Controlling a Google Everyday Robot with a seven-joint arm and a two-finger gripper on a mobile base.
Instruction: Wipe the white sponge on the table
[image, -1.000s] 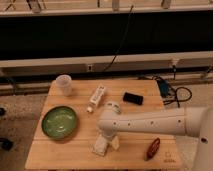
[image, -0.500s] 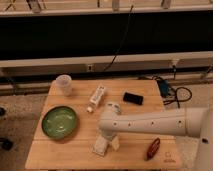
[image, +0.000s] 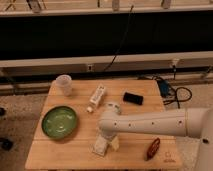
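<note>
The white sponge (image: 99, 146) lies on the light wooden table (image: 60, 150) near its front edge, a little left of the middle. My gripper (image: 108, 141) comes down from the white arm (image: 150, 122) that reaches in from the right, and it sits right on top of the sponge's right side. The arm's wrist hides part of the sponge.
A green plate (image: 59, 121) sits left of the sponge. A clear cup (image: 64, 84) stands at the back left. A slim white printed box (image: 97, 95) and a black object (image: 133, 98) lie at the back. A brown object (image: 153, 148) lies at the front right.
</note>
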